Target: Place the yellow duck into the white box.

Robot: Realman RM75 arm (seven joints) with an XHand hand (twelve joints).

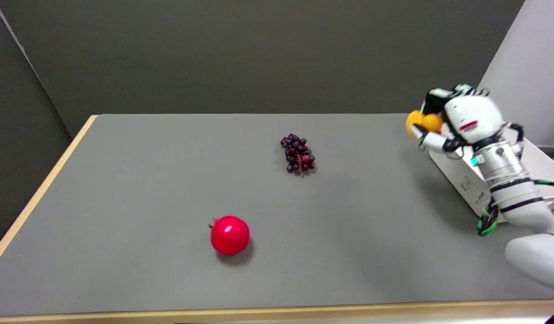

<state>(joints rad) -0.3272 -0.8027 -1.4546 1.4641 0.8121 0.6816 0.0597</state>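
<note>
Head view: my right hand (457, 121) is raised at the table's (124, 180) far right, fingers wrapped around the yellow duck (422, 122), held aloft beside the white box (461, 175). I log a red pomegranate (230, 235) near centre, dark grapes (298, 154) beyond it.

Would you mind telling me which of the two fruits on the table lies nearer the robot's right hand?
The dark purple grapes, mid-table; the red pomegranate lies farther from the right hand.

The right arm (524, 202) reaches in from the lower right, hand (457, 119) raised, fingers (432, 141) curled closed.
</note>
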